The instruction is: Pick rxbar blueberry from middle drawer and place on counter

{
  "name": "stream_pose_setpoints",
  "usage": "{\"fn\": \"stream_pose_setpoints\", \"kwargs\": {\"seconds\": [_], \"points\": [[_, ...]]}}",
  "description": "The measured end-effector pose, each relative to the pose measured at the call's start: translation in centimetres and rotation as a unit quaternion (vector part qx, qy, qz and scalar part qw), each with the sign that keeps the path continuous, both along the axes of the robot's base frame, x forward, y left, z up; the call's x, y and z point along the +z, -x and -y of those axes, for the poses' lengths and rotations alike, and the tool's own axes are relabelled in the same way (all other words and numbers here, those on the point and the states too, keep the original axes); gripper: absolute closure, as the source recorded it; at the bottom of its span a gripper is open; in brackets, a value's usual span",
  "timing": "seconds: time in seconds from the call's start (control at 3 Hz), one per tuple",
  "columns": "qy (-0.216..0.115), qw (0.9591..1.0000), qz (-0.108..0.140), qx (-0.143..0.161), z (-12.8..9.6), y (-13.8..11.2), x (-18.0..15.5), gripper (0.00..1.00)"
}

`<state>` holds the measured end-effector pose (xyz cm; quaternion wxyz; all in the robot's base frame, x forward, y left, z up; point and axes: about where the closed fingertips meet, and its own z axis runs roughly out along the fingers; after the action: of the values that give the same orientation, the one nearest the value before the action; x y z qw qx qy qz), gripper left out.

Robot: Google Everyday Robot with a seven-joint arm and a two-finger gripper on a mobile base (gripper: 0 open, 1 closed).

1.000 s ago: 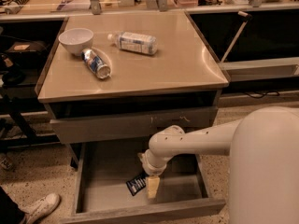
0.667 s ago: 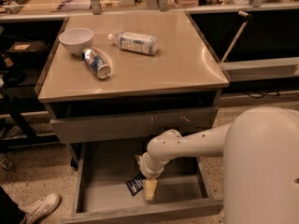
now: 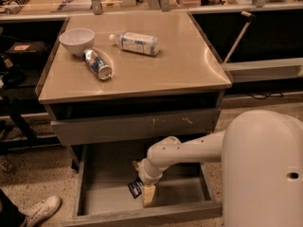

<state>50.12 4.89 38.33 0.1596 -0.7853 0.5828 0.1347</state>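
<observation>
Speckled flooring and a white shoe [image 3: 41,211] frame a grey cabinet with its middle drawer [image 3: 102,186] pulled open at the bottom. The tool [image 3: 148,196] hangs down inside that drawer from the pale arm [image 3: 189,150], close to the drawer's front rim. The rxbar blueberry [image 3: 135,189] lies on the drawer floor just beside the tool, on its side toward the shoe, and seems to touch it. The tool is spread, not pressed together or pinching the bar.

Up and behind the tool, above the scratched drawer front [image 3: 132,126], the tan bench [image 3: 184,65] carries a white bowl [image 3: 77,40], a tipped can [image 3: 98,64] and a lying water bottle [image 3: 136,43]. The end of the bench away from the shoe is bare.

The bar is likely very light and flat. Its filling would be fairly stiff, but the glossy wrapper looks slick and will crinkle. A pinch across its narrow width near the middle seems safest. The crimped ends would fold or slip, and a bar lying flat gives little edge to catch, so it may skate along the drawer floor.

Compared with a second ago, the arm's wrist joint sits lower and has shifted toward the shoe side. The tool has come nearer the drawer's front rim, and the bar has stayed where it was. The robot's body [image 3: 265,174] fills more of the view.
</observation>
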Motion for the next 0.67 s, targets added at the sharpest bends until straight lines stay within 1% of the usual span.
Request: {"fn": "stream_pose_setpoints", "kwargs": {"seconds": [0.33,0.67], "points": [[-0.002,1.0000,-0.003,-0.002,-0.1,0.0,-1.4,0.00],[-0.002,1.0000,-0.003,-0.006,0.4,-0.4,-3.0,0.00]]}}
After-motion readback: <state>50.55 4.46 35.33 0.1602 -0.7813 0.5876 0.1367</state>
